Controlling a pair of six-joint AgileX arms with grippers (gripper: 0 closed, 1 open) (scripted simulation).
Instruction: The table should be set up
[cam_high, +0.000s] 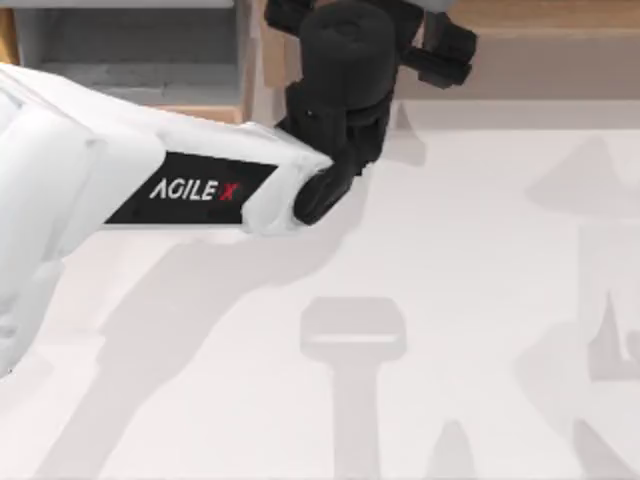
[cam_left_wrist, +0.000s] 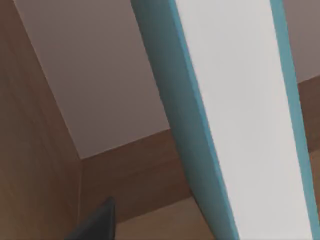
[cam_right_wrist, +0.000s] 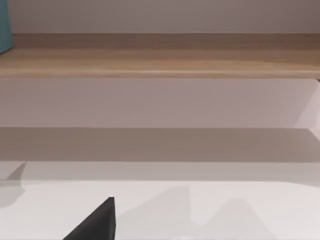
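Here, an AgileX arm reaches over the white bench to the shelf

Stretched in from the left, the left arm (cam_high: 150, 185) carries its white, rounded forearm casing, with a black panel, across the top view to a black wrist. The left end effector (cam_high: 440, 50) sits at the far edge, over the light-brown wooden shelf unit (cam_high: 560, 45); how wide its fingers stand cannot be told. The bench (cam_high: 470, 250), a plain, smooth, matte-white flat top, spreads out below and behind that end effector, toward the camera. In the left wrist view, a flat white panel with teal edges (cam_left_wrist: 240, 110) runs slantwise just ahead of the end effector, inside a wood-grained compartment with a pale back wall. A dark finger tip (cam_left_wrist: 97, 222) juts into view.
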